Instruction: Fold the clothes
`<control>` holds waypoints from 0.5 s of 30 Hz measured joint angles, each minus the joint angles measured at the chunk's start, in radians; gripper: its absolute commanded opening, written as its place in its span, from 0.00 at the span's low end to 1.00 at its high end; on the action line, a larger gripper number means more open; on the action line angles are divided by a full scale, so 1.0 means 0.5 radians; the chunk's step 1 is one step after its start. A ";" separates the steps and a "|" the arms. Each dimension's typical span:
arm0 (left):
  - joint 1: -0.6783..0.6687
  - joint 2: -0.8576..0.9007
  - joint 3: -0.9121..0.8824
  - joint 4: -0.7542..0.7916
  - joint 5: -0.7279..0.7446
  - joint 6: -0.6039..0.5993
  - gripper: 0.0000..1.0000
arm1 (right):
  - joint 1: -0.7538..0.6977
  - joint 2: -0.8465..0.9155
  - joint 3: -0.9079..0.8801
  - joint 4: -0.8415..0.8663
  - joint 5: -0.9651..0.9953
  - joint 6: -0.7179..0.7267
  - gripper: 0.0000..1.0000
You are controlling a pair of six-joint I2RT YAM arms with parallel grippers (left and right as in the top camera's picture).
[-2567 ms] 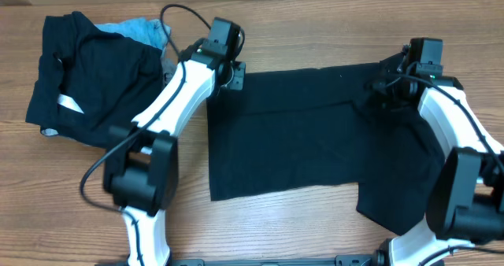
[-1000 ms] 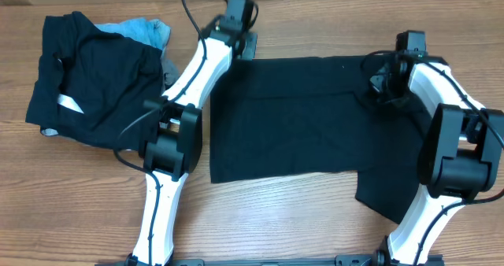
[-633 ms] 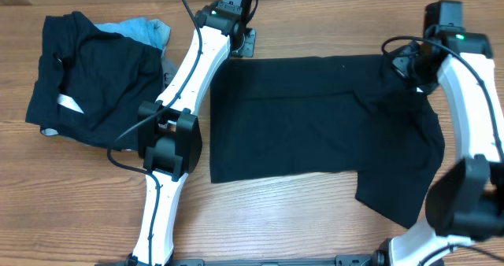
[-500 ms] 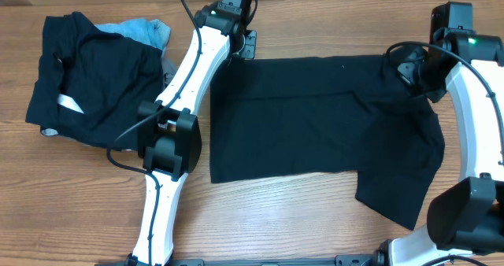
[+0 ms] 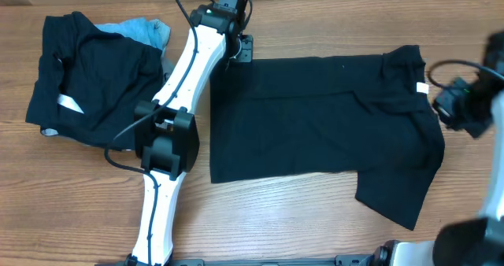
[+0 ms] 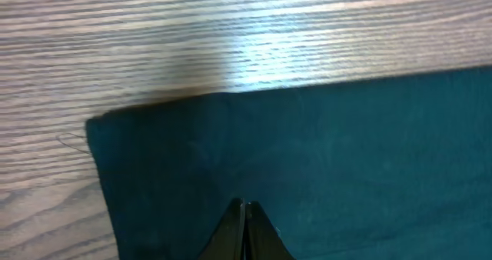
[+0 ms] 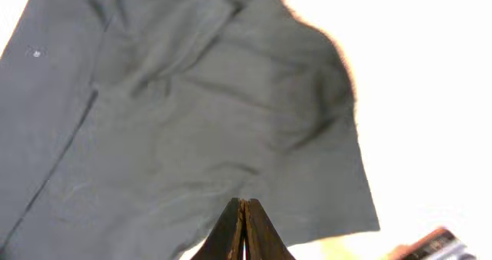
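The plain black short-sleeved T-shirt (image 5: pixel 315 116) of thin soft fabric lies spread flat on the light brown wooden table (image 5: pixel 299 227). Its long side runs left to right, and one sleeve juts out toward me at the right end. A small white label (image 5: pixel 420 87) shows at that right end, by the rumpled collar.

My left gripper (image 6: pixel 244 231) sits at the T-shirt's far left corner. In the left wrist view its two fingers are pressed together into a single point over the cloth, just inside the corner, with bare wood beyond the hem. The fabric under them lies flat, and I cannot tell whether the tips touch it.

My right gripper (image 7: pixel 242 231) hangs off the T-shirt's right end, beside the label. The overhead view blurs it. In the right wrist view its fingers are closed tip to tip, with nothing between them, and the creased sleeve and shoulder are spread out below.

Well to the left of the T-shirt, apart from it, lies a folded black garment with a white strip (image 5: pixel 83 81). A crumpled light-blue cloth (image 5: pixel 146 30) peeks out at its far edge.
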 measured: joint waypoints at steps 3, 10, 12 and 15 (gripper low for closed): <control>0.053 0.000 0.000 0.021 0.021 0.000 0.04 | -0.039 -0.132 -0.223 0.022 -0.002 -0.007 0.04; 0.115 0.000 0.000 0.201 0.030 0.001 0.04 | -0.270 -0.099 -0.726 0.148 -0.051 0.132 0.14; 0.113 0.000 0.000 0.225 0.035 0.002 0.04 | -0.288 -0.098 -0.804 0.188 -0.081 0.163 0.47; 0.108 0.000 0.000 0.230 0.036 0.002 0.04 | -0.282 -0.098 -0.983 0.208 -0.126 0.218 0.54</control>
